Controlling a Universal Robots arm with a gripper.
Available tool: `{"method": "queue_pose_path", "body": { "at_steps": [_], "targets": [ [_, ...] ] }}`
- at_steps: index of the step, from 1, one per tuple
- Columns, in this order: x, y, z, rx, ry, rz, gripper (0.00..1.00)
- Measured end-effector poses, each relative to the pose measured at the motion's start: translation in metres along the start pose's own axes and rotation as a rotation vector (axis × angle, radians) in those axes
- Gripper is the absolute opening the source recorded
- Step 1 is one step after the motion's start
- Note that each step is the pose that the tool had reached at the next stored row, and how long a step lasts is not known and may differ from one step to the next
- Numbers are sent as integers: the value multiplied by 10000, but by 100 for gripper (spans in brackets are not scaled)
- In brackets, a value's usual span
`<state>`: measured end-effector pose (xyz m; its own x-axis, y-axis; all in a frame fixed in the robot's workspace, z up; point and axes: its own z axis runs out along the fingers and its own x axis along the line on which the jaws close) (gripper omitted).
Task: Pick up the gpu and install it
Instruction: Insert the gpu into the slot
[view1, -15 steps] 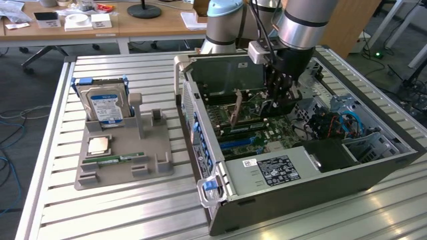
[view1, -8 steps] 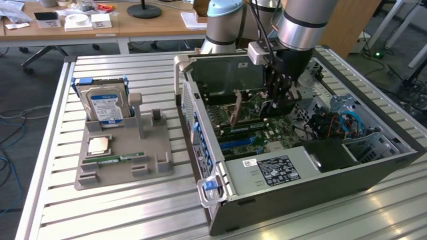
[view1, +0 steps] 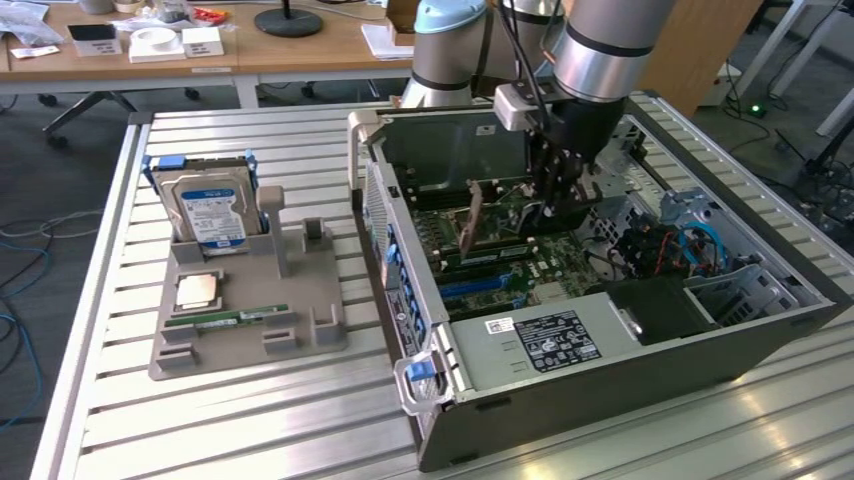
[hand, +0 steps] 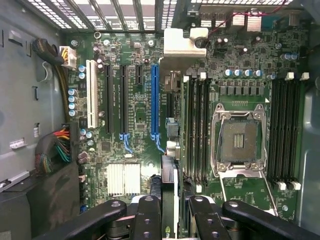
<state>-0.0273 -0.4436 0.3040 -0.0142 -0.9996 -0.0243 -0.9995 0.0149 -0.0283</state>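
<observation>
My gripper (view1: 554, 205) reaches down into the open computer case (view1: 747, 345) over the motherboard. In the wrist view the gripper (hand: 173, 220) is shut on the gpu (hand: 169, 175), a thin card seen edge-on between the black fingers (hand: 147, 220). The card runs away from the fingers to its silver bracket (hand: 182, 42) near the case's slotted rear wall. It lies parallel to the long blue slot (hand: 154, 100), just beside it. I cannot tell whether it touches the board. In the exterior view the gpu (view1: 470, 220) shows as a narrow upright card beside the fingers.
A grey holder (view1: 247, 320) on the slatted table carries a hard drive (view1: 211, 210), a CPU (view1: 200, 290) and a RAM stick (view1: 240, 317). Inside the case are an empty CPU socket (hand: 239, 140), RAM slots (hand: 197, 130), a white slot (hand: 92, 95) and cable bundles (hand: 52, 150).
</observation>
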Motion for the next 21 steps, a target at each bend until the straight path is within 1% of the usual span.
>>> {"method": "queue_pose_path", "body": {
  "at_steps": [5,15,21],
  "targets": [
    [38,7,-1,1,0,1,26],
    [38,8,-1,0,0,-2,26],
    [39,86,-1,1,-1,0,26]
  ]
}}
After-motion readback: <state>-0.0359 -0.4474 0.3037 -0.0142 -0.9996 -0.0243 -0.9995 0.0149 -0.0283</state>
